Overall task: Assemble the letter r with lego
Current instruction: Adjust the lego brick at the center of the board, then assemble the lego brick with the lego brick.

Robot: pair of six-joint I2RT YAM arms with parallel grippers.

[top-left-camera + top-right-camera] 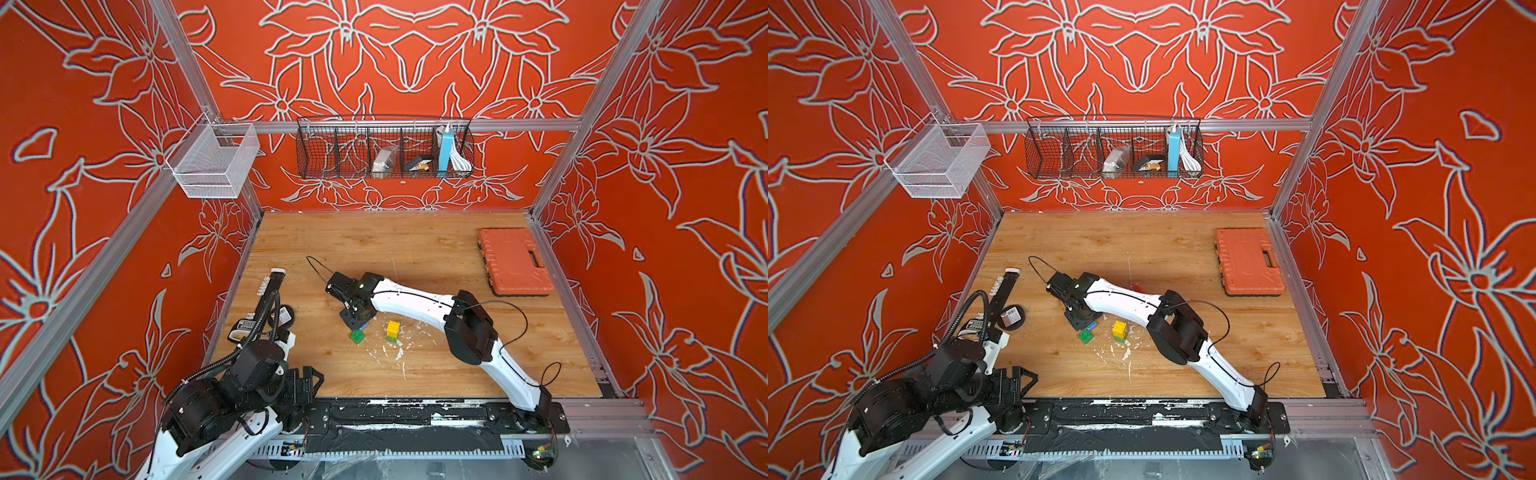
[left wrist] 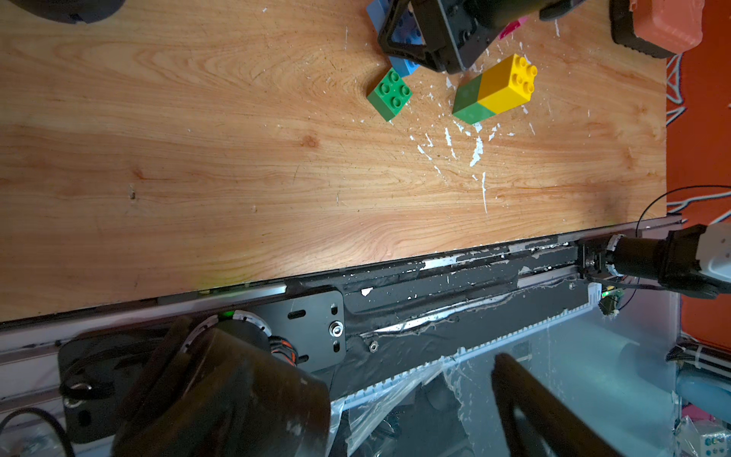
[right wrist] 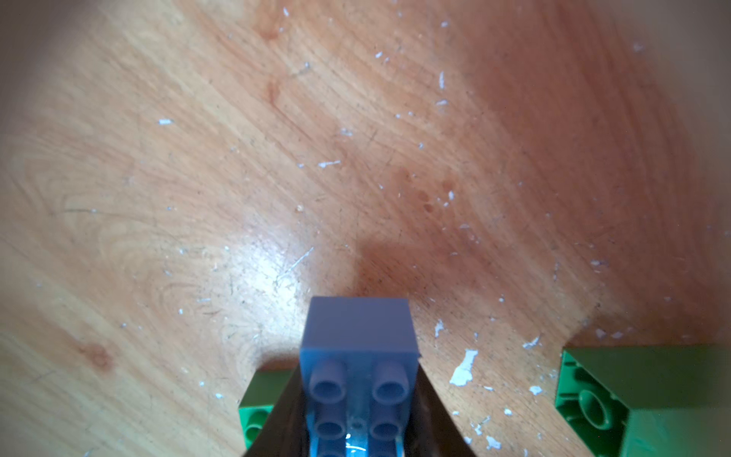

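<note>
My right gripper (image 1: 355, 319) is low over the middle of the wooden table, shut on a blue lego brick (image 3: 358, 356) held studs toward the wrist camera. The blue brick (image 1: 364, 327) peeks out under the fingers in both top views. A single green brick (image 1: 356, 336) lies right beside it on the table. Just right of that stands a yellow brick stacked on a green one (image 1: 392, 331). A bit of pink brick (image 2: 512, 27) shows behind the right gripper. My left gripper (image 2: 375, 415) is open and empty, folded back over the front rail at the left.
An orange ribbed case (image 1: 515, 262) lies at the back right of the table. A black round disc (image 1: 284, 316) and a black bar sit at the left edge. White flecks dot the wood (image 1: 399, 353). Wire baskets (image 1: 384, 147) hang on the back wall.
</note>
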